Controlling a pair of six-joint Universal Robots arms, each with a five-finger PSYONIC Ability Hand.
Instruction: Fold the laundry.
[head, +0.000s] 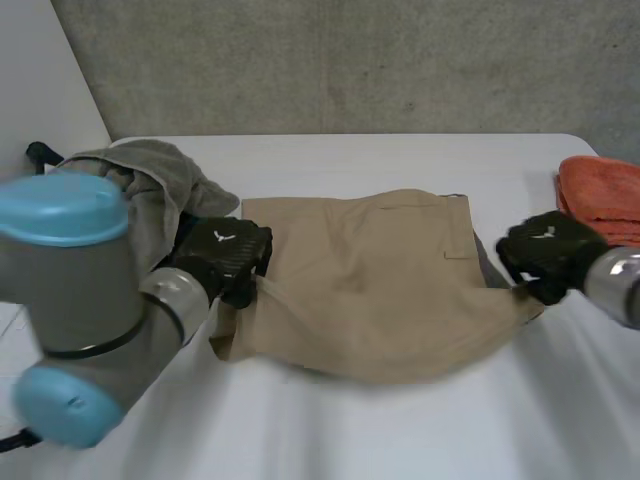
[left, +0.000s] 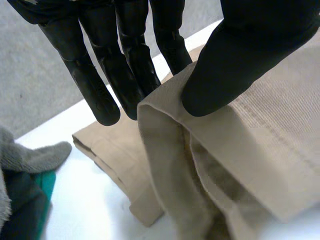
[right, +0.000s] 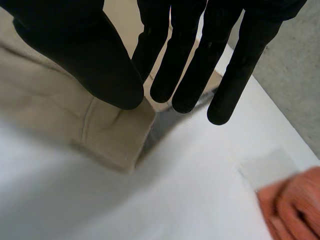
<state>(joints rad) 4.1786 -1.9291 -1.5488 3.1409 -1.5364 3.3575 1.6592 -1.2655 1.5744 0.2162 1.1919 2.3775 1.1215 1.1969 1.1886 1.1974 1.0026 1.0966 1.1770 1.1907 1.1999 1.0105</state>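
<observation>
Pinching tan shorts (head: 370, 290) at opposite ends, left hand (head: 225, 255), right hand (head: 548, 255) stood mid-fold; next needed even carry-over.

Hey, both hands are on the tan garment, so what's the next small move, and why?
Probably raise both hands together a little. The left hand pinches one side edge of the tan garment, the right hand pinches the opposite corner, and the cloth between them hangs slack above the table. Lifting should pull it taut for folding.
</observation>
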